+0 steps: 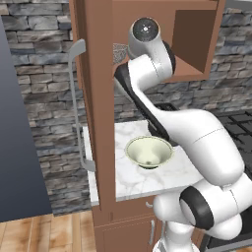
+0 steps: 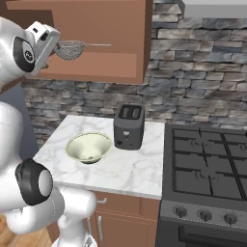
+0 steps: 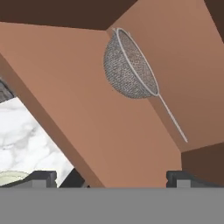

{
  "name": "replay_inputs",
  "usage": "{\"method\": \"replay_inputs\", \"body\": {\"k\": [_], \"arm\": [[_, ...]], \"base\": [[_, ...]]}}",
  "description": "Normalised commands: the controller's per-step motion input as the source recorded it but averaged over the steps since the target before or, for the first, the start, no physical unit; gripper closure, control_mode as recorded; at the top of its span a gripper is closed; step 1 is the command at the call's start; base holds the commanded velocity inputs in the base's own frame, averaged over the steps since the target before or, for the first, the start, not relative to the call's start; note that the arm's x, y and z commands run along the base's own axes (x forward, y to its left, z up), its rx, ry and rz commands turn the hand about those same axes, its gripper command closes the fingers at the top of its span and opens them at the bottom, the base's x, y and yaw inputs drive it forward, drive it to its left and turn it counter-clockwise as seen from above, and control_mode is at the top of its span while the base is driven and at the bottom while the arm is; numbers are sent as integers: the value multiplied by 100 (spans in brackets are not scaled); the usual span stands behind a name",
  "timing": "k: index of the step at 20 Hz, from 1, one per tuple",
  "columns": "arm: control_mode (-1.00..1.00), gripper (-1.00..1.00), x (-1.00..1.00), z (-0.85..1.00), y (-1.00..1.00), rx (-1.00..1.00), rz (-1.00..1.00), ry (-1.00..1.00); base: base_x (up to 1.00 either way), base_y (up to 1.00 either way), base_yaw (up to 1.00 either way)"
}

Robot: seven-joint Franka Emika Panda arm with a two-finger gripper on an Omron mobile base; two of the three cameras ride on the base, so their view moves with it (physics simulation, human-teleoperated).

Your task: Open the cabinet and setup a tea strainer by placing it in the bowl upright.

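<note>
cabinet [image 1: 98,98]: reddish-brown wood wall unit, door swung wide open toward the camera in the left base view, long silver bar handle [image 1: 75,106] running down its edge. Inside is plain brown panel, with a shelf floor.

tea strainer [image 3: 129,68]: little grey wire-mesh cup with a thin metal rim and a long, skinny straight handle. It's sitting on the cabinet shelf, with the handle pointing off to the right in the right base view [image 2: 70,49]. From the hand view it looks tilted, but that camera rolls with the hand, so don't trust the angle. Nothing is touching it.

gripper [image 3: 111,177]: jaws spread as wide as they go, nothing between them. The two dark fingertips [image 3: 41,178] sit well apart at the bottom of the hand view, short of the strainer, aimed into the open cabinet.

bowl [image 2: 89,147]: wide, pale cream-green ceramic with a flared rim, standing upright on the white marble counter [image 2: 125,171] below the cabinet. Nothing in it.

toaster [image 2: 129,126]: dark and boxy, just beside the bowl on the stove side.

stove [image 2: 207,164]: black gas top, right of the counter.
</note>
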Motion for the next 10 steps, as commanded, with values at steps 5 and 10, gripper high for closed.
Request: {"method": "replay_inputs", "body": {"k": [5, 10], "arm": [[-100, -100, 30, 2, 0, 0, 1, 3], [-100, -100, 33, 0, 3, 0, 10, 0]], "base": [[0, 0, 0], [0, 0, 0]]}}
